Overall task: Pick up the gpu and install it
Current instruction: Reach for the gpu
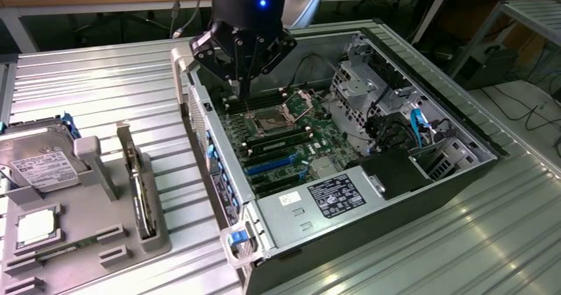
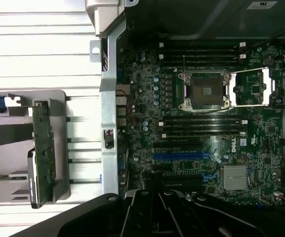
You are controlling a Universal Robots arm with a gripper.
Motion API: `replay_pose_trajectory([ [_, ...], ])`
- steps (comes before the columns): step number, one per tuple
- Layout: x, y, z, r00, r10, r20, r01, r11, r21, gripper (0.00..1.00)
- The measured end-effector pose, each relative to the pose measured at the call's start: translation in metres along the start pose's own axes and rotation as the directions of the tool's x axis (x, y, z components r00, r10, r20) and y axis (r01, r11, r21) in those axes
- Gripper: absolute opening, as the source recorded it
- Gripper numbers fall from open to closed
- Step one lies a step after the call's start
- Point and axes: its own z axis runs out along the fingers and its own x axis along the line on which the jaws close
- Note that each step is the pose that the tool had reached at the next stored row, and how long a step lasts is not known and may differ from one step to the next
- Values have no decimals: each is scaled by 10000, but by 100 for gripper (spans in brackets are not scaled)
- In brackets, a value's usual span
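The gpu [image 1: 140,190] is a thin dark card standing on edge in a slot of the grey holder [image 1: 83,239], at the exterior view's left. In the wrist view the gpu [image 2: 43,148] appears as a green-edged strip beside the case wall. My gripper [image 1: 241,81] hangs shut and empty over the back of the open computer case [image 1: 438,121], above the motherboard [image 1: 290,144] near the CPU socket [image 1: 263,121]. It is well away from the gpu. The gripper [image 2: 164,197] looks down on the motherboard's blue expansion slots [image 2: 182,156].
In the grey holder a silver hard drive [image 1: 39,160] with a white label stands next to a small square CPU chip [image 1: 35,224]. The case's drive cage [image 1: 364,85], cables [image 1: 416,127] and power supply [image 1: 337,196] crowd its right side. Everything rests on a ribbed metal table [image 1: 105,85].
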Motion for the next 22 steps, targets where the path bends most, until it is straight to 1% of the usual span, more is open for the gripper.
replay_pose_trajectory([
  [13, 71, -99, 1, 10000, 0, 0, 0, 10000, 0, 11],
  [22, 110, -150, 4, 10000, 1, 0, -1, 10000, 0, 11],
])
